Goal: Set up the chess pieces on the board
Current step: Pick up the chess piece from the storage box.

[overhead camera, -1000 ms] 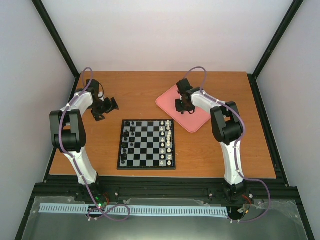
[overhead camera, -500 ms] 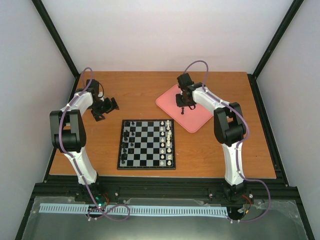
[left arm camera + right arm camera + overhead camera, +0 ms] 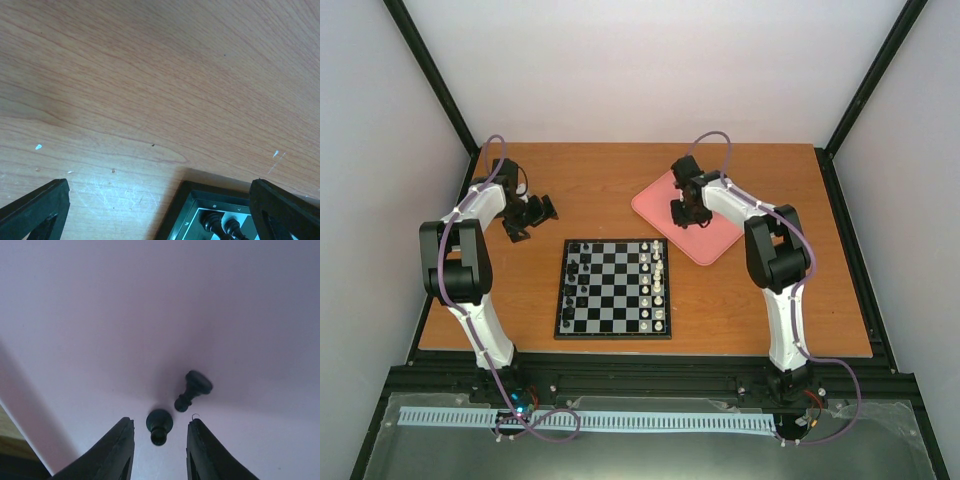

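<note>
Right gripper (image 3: pixel 684 213): hovering over pink tray (image 3: pixel 708 243), jaws narrowly parted and straddling one black chess piece (image 3: pixel 159 424), apparently lining up a pick. Left gripper (image 3: pixel 532 214): idling wide open beside the board (image 3: pixel 612 288), likely keeping it unobstructed.

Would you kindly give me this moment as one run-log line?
left claw: open, hovering beside chessboard | right claw: open, over pink tray, straddling a black pawn | second black pawn: lying beyond | phase: pre-grasp

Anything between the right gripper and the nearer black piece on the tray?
Nothing visible. The right gripper holds its jaws apart over the pink tray, and the nearer black piece lies in line with their gap. The second black piece lies farther off, clear of it.
</note>
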### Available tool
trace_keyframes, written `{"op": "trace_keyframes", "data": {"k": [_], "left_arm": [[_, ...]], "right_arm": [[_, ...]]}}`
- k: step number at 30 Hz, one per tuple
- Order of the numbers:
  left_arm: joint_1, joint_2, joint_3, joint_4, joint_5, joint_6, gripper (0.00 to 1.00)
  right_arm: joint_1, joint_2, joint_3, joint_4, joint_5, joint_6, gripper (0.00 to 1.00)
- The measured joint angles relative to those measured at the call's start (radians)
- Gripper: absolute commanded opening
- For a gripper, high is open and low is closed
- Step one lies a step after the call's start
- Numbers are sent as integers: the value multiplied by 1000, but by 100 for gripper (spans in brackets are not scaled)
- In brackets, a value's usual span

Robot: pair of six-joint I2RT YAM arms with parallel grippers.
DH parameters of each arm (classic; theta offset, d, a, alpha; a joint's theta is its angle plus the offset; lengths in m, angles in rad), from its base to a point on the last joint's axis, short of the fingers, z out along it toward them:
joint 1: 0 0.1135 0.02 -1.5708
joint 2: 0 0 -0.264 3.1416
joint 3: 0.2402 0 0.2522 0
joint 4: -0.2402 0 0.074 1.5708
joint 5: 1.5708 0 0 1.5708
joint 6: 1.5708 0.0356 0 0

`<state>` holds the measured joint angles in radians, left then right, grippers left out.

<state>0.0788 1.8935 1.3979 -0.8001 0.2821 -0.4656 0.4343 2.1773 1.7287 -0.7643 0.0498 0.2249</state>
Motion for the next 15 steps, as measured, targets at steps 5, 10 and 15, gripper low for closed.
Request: {"op": "trace_keyframes", "data": {"k": [5, 10, 15], "left_arm": [[0, 0, 0, 0, 1, 0, 100], [0, 0, 0, 0, 2, 0, 100], [0, 0, 0, 0, 2, 0, 100]], "right_arm": [[8, 0, -32, -13, -14, 3, 31], [10, -1, -32, -14, -18, 4, 30], [10, 0, -22, -18, -17, 4, 28]]}}
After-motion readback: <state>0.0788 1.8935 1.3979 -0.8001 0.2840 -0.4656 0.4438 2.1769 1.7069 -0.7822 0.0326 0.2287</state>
